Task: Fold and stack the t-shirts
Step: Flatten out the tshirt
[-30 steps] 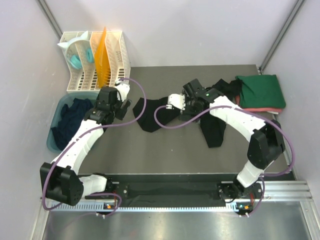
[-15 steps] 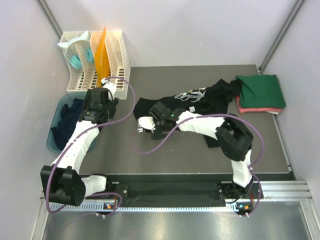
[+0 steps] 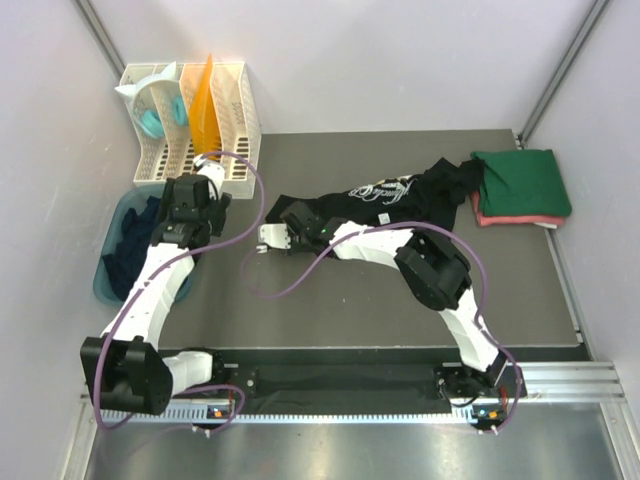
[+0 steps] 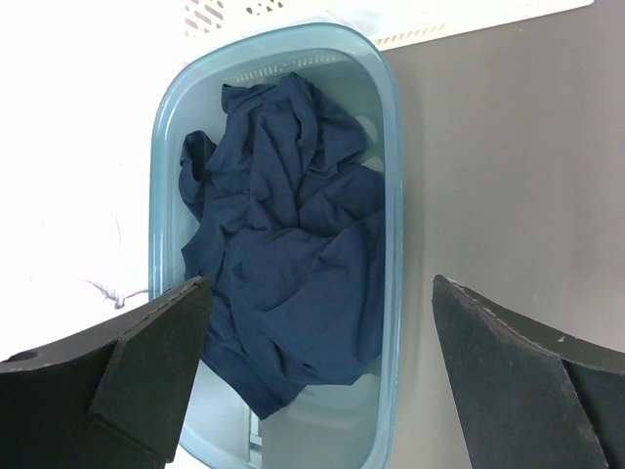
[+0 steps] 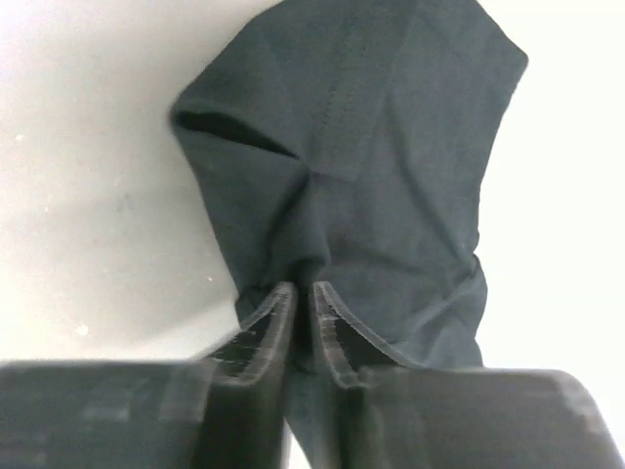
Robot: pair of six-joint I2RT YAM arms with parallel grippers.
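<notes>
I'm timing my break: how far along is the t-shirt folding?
Done: a folded green shirt sits stacked on a folded pinkish-red shirt at far right. In hand: the right end effector is pinched on an edge of the black printed shirt, which lies unfolded. Remaining: a crumpled navy shirt waits in the teal tub, under the open left end effector.

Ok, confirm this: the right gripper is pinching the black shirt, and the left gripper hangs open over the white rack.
One detail is off. The left gripper hangs open over the teal tub with the navy shirt in it, as the left wrist view shows. The right gripper does pinch the black shirt.
</notes>
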